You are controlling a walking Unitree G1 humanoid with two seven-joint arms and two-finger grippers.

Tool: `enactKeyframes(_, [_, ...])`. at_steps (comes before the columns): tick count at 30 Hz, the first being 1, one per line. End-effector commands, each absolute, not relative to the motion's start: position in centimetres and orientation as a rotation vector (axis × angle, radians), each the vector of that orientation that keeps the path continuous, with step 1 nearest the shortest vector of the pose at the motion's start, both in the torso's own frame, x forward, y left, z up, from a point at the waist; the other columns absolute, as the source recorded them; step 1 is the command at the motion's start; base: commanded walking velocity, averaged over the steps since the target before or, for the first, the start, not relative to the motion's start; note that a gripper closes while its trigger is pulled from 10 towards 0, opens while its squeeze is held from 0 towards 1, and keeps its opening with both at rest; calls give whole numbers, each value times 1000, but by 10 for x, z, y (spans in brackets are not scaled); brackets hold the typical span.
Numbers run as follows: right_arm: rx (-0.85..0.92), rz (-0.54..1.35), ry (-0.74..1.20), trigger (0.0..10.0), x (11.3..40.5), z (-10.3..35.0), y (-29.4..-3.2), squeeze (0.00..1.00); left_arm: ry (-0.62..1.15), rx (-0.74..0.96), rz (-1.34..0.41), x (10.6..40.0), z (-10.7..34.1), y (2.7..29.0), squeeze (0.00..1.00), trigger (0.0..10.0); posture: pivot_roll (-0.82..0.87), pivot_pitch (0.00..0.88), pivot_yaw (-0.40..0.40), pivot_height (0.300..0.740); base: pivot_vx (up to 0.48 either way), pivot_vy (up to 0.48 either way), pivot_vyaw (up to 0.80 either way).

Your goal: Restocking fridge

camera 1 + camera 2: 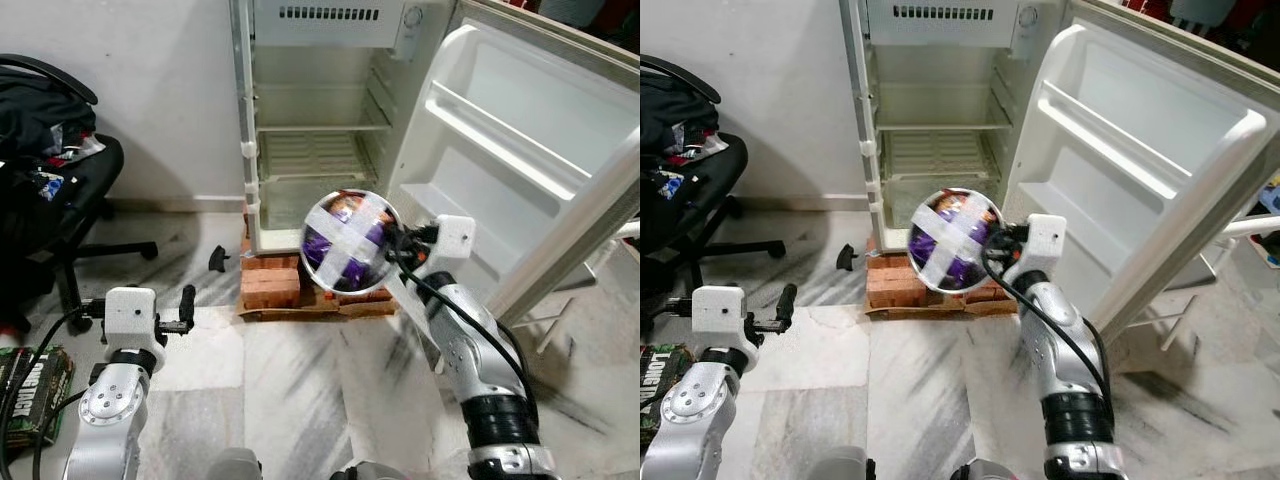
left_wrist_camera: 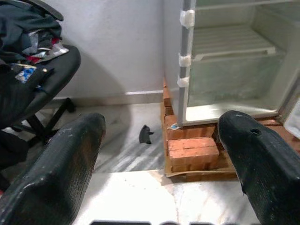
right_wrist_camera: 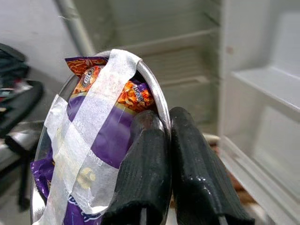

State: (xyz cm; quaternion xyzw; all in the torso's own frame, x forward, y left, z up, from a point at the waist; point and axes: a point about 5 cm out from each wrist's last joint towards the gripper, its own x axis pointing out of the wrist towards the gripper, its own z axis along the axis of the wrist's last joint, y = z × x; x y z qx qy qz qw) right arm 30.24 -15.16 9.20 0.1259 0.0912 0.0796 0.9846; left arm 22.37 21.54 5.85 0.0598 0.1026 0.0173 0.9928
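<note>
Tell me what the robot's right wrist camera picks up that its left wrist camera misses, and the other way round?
Right wrist view alone: the right hand, shut on the rim of a steel bowl tilted on edge, with purple snack packets taped inside by white tape, and the fridge door's shelves.

Left wrist view alone: the left hand, open and holding nothing, the bricks under the fridge, an office chair piled with clothes, and a small black piece on the floor.

Both: the open fridge's bare shelves.

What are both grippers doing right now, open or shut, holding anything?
Left gripper: jaws open, holding nothing, held out low in front of the fridge.
Right gripper: jaws shut on the rim of the taped snack bowl.
</note>
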Motion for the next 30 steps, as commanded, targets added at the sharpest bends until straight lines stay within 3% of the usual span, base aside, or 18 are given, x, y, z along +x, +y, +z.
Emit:
enactKeyframes(1, [204, 144, 161, 10000, 302, 96, -164, 0, 204, 113, 21, 222, 57, 211, 0, 10000, 193, 0, -68, 740, 0, 0, 0])
enactKeyframes(9, [98, 165, 157, 10000, 306, 108, -192, 0, 212, 146, 27, 222, 56, 215, 0, 10000, 163, 0, -29, 740, 0, 0, 0])
enactKeyframes(15, [41, 227, 155, 10000, 304, 114, -190, 0, 198, 153, 26, 225, 58, 214, 0, 10000, 153, 0, -25, 740, 0, 0, 0])
enactKeyframes(21, [131, 85, 154, 10000, 288, 105, -197, 0, 169, 201, -6, 220, 62, 209, 0, 10000, 179, 0, -66, 740, 0, 0, 0])
enactKeyframes(26, [141, -90, 163, 10000, 257, 89, -209, 0, 169, 177, 29, 215, 64, 214, 0, 10000, 149, 0, -52, 740, 0, 0, 0])
enactKeyframes(30, [108, -114, 153, 10000, 250, 88, -211, 0, 170, 174, 0, 218, 61, 207, 0, 10000, 117, 0, -32, 740, 0, 0, 0])
